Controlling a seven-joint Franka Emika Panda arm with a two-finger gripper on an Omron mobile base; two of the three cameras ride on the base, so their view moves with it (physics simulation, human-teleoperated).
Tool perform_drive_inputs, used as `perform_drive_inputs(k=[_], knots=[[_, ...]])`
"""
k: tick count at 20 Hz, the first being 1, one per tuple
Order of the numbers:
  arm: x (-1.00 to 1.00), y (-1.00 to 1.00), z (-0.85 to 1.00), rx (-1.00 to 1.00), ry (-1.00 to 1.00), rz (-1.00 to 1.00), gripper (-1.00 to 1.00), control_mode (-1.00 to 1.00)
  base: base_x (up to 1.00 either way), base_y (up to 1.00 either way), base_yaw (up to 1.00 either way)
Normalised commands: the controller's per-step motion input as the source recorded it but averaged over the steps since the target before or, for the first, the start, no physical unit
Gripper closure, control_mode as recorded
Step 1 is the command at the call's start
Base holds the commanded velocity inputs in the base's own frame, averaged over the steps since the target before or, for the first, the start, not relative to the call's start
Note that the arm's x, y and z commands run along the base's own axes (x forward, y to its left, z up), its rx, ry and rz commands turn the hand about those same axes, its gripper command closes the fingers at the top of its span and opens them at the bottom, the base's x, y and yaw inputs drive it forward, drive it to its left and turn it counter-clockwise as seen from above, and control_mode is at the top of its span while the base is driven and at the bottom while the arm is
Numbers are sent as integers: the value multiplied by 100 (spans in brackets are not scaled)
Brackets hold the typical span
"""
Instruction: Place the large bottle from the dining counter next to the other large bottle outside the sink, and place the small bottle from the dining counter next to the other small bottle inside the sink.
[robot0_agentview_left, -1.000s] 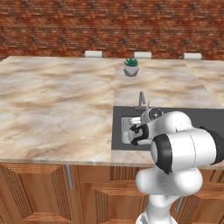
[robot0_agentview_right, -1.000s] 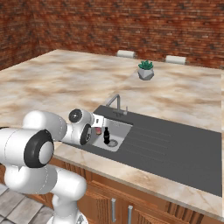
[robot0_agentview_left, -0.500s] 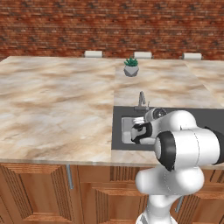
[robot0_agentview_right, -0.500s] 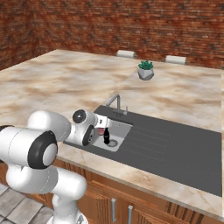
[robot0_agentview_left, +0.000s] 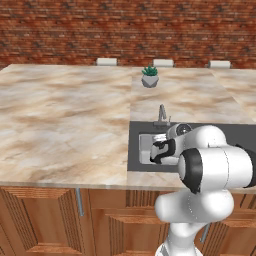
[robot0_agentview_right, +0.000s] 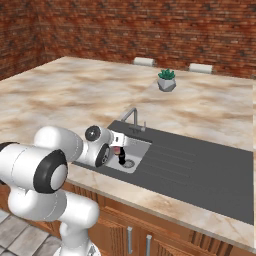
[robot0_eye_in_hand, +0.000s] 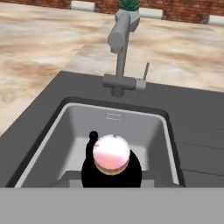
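from my remote station i watch the white arm reach down over the sink (robot0_agentview_left: 145, 150), its pincer (robot0_agentview_right: 118, 150) clamped on the small bottle (robot0_eye_in_hand: 112, 154), which hangs just above the grey basin. in the hand view the bottle's pinkish-white body and pale top sit dead centre at the bottom of the frame, straight ahead of the pincer, with a dark round shape behind it whose nature i cannot make out. just left of the held bottle and slightly beyond it, the narrow neck of the other small bottle (robot0_eye_in_hand: 92, 137) pokes up inside the basin; the two look very close, though i cannot tell whether they touch. in the right base view that black bottle (robot0_agentview_right: 120, 157) stands upright on the basin floor near the drain, directly beside the pincer. the chrome faucet (robot0_eye_in_hand: 120, 52) rises at the far edge of the sink, on the dark grey surround (robot0_agentview_right: 200, 165). beyond it, on the marbled worktop (robot0_agentview_left: 60, 120), a small potted plant (robot0_agentview_left: 150, 77) stands well apart from the sink, toward the brick wall (robot0_agentview_left: 125, 25). reddish wooden cabinets (robot0_agentview_left: 45, 220) run below the worktop's near edge.
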Motion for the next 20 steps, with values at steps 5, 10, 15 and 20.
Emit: perform_drive_inputs(k=[5, 10, 15, 20], knots=[[0, -6, -5, 0, 0, 0, 100, -100, 0, 0, 0], [0, -8, -8, 0, 0, 0, 100, -100, 0, 0, 0], [0, -5, -11, -2, 0, 0, 100, -100, 0, 0, 0], [1, -2, -13, -2, 0, 0, 100, -100, 0, 0, 0]])
